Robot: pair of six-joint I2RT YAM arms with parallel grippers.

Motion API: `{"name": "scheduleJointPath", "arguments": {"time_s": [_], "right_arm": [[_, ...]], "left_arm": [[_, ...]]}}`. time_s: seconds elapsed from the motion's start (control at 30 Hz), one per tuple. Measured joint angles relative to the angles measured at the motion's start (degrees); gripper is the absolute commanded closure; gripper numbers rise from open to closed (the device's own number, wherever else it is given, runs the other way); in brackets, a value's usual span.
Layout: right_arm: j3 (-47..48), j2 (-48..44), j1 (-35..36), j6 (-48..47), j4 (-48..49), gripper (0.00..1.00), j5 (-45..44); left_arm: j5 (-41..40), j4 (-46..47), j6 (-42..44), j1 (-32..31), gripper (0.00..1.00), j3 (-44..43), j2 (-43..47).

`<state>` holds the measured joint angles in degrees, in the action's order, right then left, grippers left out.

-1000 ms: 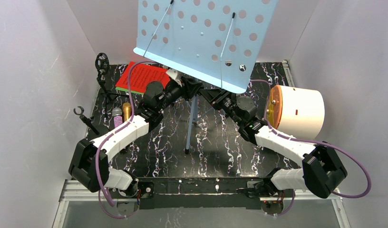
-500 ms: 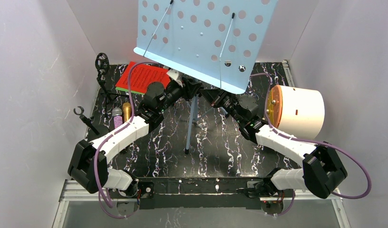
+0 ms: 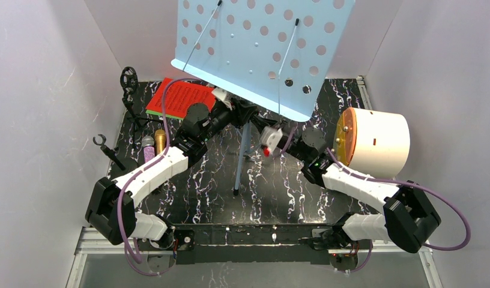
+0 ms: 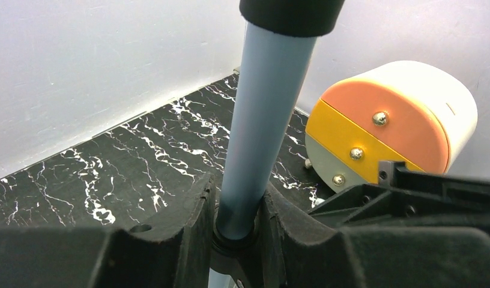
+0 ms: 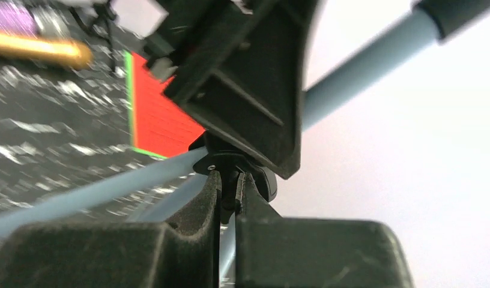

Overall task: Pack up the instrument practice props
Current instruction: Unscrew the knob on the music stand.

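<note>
Two claws meet at the pole of the pale blue music rack. The rack stands on its tripod legs at mid-tabletop. The pole's long axis is near vertical, and the perforated desk tilts above it.

- Left claw: clamped around the pole from the pole's left side.
- Right claw: enters from the pole's right side. Its fingers are almost together, pinching a small black part at the collar where the legs branch off.

The right arm appears to be the working arm, while the left steadies the pole. The next move probably lets go of the small black part to regrip and turn it, across the pole's axis.

The gold microphone and score sheets lie left of the pole.
</note>
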<state>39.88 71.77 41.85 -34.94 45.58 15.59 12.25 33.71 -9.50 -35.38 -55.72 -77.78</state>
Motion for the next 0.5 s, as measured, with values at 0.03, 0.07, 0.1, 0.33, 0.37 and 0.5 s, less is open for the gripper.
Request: {"name": "scheduleJointPath", "arguments": {"time_s": [0.03, 0.07, 0.1, 0.33, 0.37, 0.5], "right_arm": [[-0.8, 0.0, 1.0, -7.2, 0.5, 0.99, -0.6], [-1.6, -0.1, 1.9, -13.9, 1.2, 0.99, -1.6], [-2.1, -0.1, 2.6, -18.8, 1.6, 0.99, -2.4], [-3.4, 1.5, 6.2, -50.2, 1.0, 0.99, -9.3], [-3.4, 1.9, 6.6, -53.5, 1.0, 0.99, -10.3], [-3.9, 3.0, 7.8, -61.7, 2.4, 0.93, -13.0]], "left_arm": [[0.0, -0.2, 0.0, 0.0, 1.00, -0.1, 0.0], [0.0, -0.4, -0.1, 0.0, 1.00, -0.2, 0.0], [0.0, -0.7, -0.2, -0.1, 1.00, -0.3, 0.0], [-0.5, -1.4, -0.7, -0.1, 1.00, -0.8, -0.1], [-0.8, -1.6, -0.7, -0.1, 1.00, -0.9, -0.2], [-1.4, -1.8, -1.0, -0.1, 1.00, -1.1, -0.3]]}}
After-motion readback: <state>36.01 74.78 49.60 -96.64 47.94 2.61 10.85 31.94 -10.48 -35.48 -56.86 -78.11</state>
